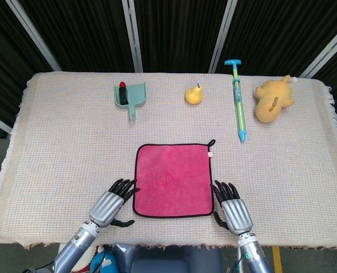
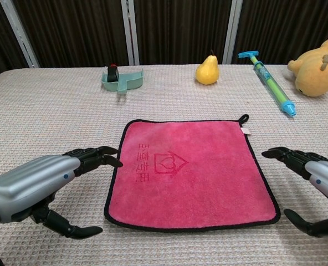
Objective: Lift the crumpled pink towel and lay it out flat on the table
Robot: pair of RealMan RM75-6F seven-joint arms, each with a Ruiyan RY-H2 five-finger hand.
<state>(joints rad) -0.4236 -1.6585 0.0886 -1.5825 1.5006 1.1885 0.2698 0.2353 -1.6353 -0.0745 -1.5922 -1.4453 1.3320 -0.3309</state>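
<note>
The pink towel (image 1: 172,180) (image 2: 189,171) lies spread flat on the table, a square with black edging and a small hanging loop at its far right corner. My left hand (image 1: 112,203) (image 2: 45,185) hovers just off the towel's near left corner, fingers apart and holding nothing. Off the near right corner, my right hand (image 1: 231,207) (image 2: 313,185) is likewise spread and empty. Neither hand touches the cloth.
Along the far side of the table (image 1: 60,142) stand a teal dustpan with a red-topped item (image 1: 129,95), a yellow pear (image 1: 194,94), a blue-green water squirter (image 1: 238,100) and a yellow plush toy (image 1: 272,99). The near table edge is close behind both hands.
</note>
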